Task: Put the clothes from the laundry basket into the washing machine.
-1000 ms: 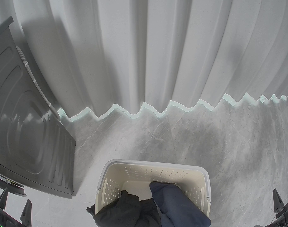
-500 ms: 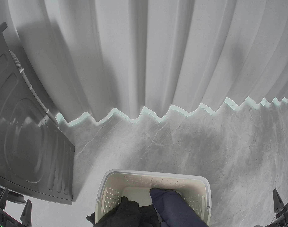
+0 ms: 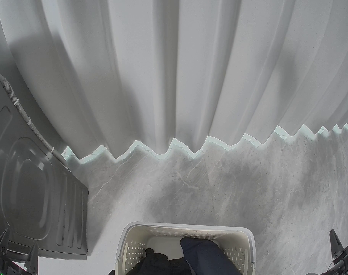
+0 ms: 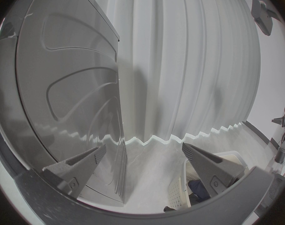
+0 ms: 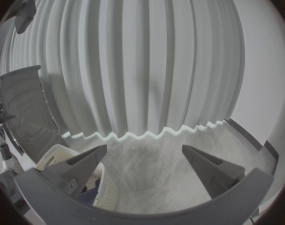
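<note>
A cream laundry basket (image 3: 185,229) stands on the floor right before me, holding a black garment (image 3: 158,264) and a navy garment (image 3: 206,254). The grey washing machine (image 3: 29,195) stands to its left, its side panel facing me. My left gripper (image 3: 18,245) is open and empty, low beside the machine. My right gripper (image 3: 343,232) is open and empty, to the right of the basket. In the left wrist view the open gripper (image 4: 144,149) frames the machine (image 4: 70,78) and the basket (image 4: 180,188). The right wrist view's open gripper (image 5: 144,149) frames bare floor, with the basket (image 5: 55,152) off to one side.
White pleated curtains (image 3: 181,65) hang to the floor behind the basket. Grey marble floor (image 3: 258,188) lies open between curtain and basket and to the right. A grey hose (image 3: 29,123) runs along the machine's back edge.
The whole head view has shifted, so basket and washing machine sit lower and nearer the picture's edge: the camera moved. Both grippers hold the same open pose.
</note>
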Available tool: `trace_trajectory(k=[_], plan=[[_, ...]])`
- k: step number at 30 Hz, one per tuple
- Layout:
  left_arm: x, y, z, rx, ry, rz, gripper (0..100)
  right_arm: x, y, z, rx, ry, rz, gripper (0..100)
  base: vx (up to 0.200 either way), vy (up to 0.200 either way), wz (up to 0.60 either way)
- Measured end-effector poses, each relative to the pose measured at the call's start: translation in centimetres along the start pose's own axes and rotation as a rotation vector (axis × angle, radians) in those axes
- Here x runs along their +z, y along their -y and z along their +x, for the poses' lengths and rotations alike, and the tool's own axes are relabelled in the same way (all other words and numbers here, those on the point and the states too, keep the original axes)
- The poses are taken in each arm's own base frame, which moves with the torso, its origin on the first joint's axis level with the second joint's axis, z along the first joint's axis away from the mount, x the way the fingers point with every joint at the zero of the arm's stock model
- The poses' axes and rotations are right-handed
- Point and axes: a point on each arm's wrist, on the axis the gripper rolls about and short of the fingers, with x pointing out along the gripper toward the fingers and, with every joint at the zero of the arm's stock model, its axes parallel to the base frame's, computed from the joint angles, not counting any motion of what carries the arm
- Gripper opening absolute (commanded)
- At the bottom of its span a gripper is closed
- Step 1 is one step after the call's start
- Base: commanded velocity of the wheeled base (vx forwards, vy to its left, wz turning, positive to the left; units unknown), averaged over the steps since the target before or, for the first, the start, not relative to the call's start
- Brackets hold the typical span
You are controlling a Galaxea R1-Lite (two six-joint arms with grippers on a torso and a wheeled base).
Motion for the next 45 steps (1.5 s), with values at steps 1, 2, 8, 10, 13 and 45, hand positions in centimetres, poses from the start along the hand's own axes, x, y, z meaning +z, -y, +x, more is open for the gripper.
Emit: trace_trajectory(k=[1,2,8,10,13,45], plan=[[0.0,0.0,0.0,0.0,0.0,0.0,100,0.0,0.0,0.0,0.0,0.0,0.0,100,0.0,0.0,0.0],[0.0,0.0,0.0,0.0,0.0,0.0,100,0.0,0.0,0.0,0.0,0.0,0.0,100,0.0,0.0,0.0],[0.0,0.0,0.0,0.0,0.0,0.0,100,0.0,0.0,0.0,0.0,0.0,0.0,100,0.0,0.0,0.0],[0.0,0.0,0.0,0.0,0.0,0.0,100,0.0,0.0,0.0,0.0,0.0,0.0,100,0.0,0.0,0.0],[0.0,0.0,0.0,0.0,0.0,0.0,100,0.0,0.0,0.0,0.0,0.0,0.0,100,0.0,0.0,0.0],[0.0,0.0,0.0,0.0,0.0,0.0,100,0.0,0.0,0.0,0.0,0.0,0.001,100,-0.069,0.0,0.0]])
